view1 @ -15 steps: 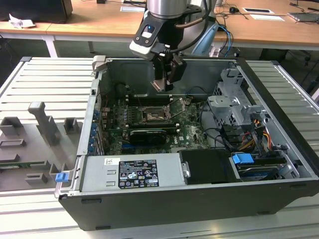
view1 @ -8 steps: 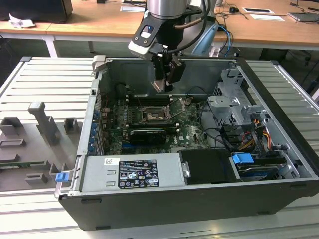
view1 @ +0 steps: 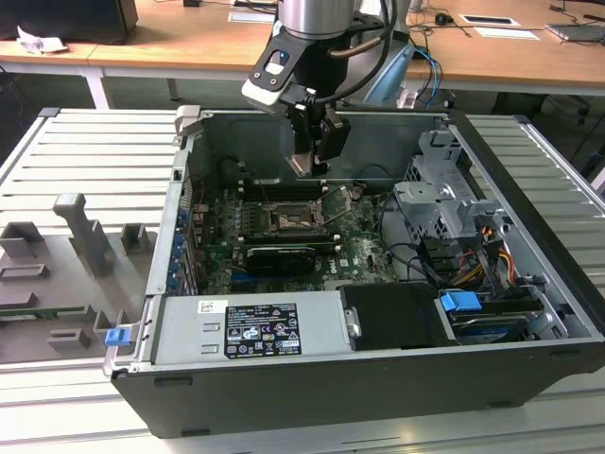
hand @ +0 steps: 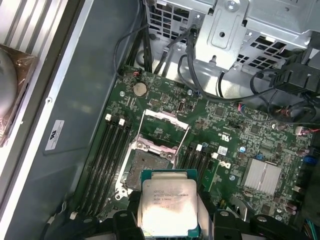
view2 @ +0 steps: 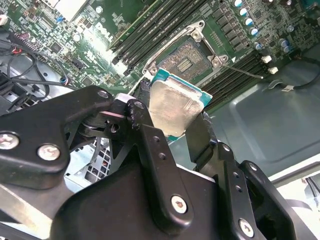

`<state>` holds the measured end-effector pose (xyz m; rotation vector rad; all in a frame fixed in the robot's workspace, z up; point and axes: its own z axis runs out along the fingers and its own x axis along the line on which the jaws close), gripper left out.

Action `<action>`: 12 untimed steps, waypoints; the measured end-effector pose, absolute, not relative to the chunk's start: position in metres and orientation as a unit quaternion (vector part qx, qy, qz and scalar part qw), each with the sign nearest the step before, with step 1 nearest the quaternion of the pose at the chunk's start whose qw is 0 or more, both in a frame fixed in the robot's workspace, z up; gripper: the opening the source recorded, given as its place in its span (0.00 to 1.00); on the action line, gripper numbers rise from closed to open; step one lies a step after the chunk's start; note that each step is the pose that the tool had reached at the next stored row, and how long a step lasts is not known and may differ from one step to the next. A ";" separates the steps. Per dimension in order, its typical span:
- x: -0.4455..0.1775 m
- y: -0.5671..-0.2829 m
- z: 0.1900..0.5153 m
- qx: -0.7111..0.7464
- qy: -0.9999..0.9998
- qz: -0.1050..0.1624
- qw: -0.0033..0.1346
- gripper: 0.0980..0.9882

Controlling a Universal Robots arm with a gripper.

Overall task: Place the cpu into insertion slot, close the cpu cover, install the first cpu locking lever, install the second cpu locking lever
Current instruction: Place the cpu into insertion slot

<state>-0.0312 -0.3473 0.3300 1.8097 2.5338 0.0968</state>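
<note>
Exterior view: in the upper centre of the frame, the black 2-fingered gripper (view1: 312, 163) hangs inside the open dark grey metal computer case (view1: 284, 402). It pinches the cpu (view1: 301, 166), a small flat square chip, above the insertion slot (view1: 286, 219), a black-framed square socket at mid-frame.

Second wrist view: the cpu (view2: 172, 106) shows a dull silvery-beige face on a teal-green base, clamped by 2 opposite edges between the black fingers (view2: 146, 127). It looks tilted against the socket (view2: 186, 56), which lies apart from it with its contacts bare. Lowered at that slant, a corner could likely land first and bend the contacts.

First wrist view: the cpu (hand: 167, 207) sits offset from the socket (hand: 142, 167), so it may seat askew. The silver hinged cpu cover (hand: 162, 131) stands open just beside the socket; a slip from the edge grip could drop the chip onto it.
</note>
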 end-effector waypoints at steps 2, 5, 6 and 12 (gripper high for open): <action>-0.031 -0.347 0.328 0.581 0.813 0.031 0.013 0.48; -0.031 -0.347 0.327 0.586 0.809 0.031 0.013 0.48; -0.031 -0.347 0.327 0.590 0.806 0.031 0.014 0.48; -0.031 -0.347 0.325 0.601 0.798 0.031 0.014 0.48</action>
